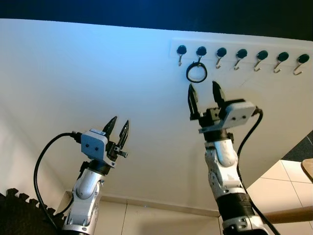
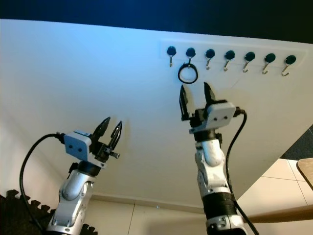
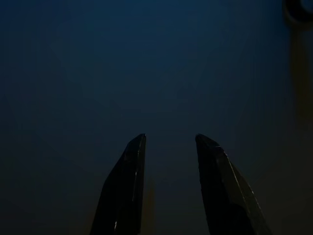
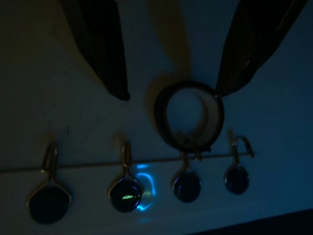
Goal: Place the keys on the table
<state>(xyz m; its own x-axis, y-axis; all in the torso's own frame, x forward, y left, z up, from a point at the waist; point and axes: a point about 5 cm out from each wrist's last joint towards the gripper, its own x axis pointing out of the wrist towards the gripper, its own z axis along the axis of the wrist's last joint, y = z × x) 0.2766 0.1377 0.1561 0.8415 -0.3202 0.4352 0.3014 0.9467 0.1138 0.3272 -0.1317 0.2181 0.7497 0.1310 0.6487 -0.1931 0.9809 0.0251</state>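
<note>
A black key ring [image 1: 196,72] hangs from the second hook of a white hook rack [image 1: 239,54] high on the white wall; I cannot make out any keys on it. My right gripper [image 1: 203,85] is raised just below the ring, open, with its fingers pointing up at it. In the right wrist view one fingertip [image 4: 230,81] overlaps the rim of the ring [image 4: 190,116] and the other stands beside it. My left gripper [image 1: 121,120] is held lower and to the left, open and holding nothing, facing bare wall.
Several other hooks [image 1: 261,58] on the rack are bare. A wooden table edge [image 1: 308,169] shows at the far right above the tiled floor [image 1: 288,181]. A dark foam mat [image 1: 19,210] lies at the lower left.
</note>
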